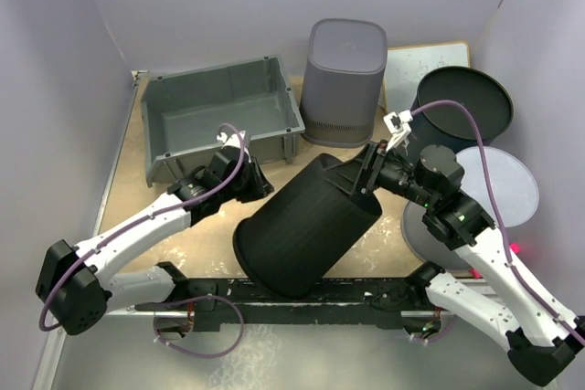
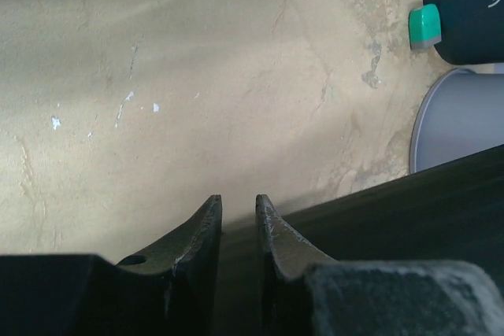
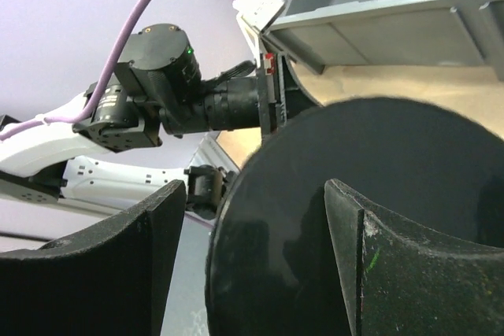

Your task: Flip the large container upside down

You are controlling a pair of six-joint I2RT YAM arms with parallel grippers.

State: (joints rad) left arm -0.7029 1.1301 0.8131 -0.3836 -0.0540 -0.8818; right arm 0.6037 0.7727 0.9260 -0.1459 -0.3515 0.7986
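Note:
The large container (image 1: 306,226) is a black bucket lying tilted in the middle of the table, one end low at the front left, the other raised toward the back right. My left gripper (image 1: 259,180) sits at its upper left side. In the left wrist view the fingertips (image 2: 239,198) stand slightly apart with nothing between them, and the black wall (image 2: 409,210) runs beside the right finger. My right gripper (image 1: 366,175) is at the raised end. Its jaws (image 3: 256,186) are wide apart, straddling the edge of the container's round dark face (image 3: 378,147), one finger outside it, the other across it.
A grey rectangular bin (image 1: 219,116) stands at the back left and a tall grey bin (image 1: 345,79) behind the container. A dark round tub (image 1: 462,107) and pale grey round dishes (image 1: 498,189) lie at the right. A small teal block (image 2: 425,25) sits by the tub.

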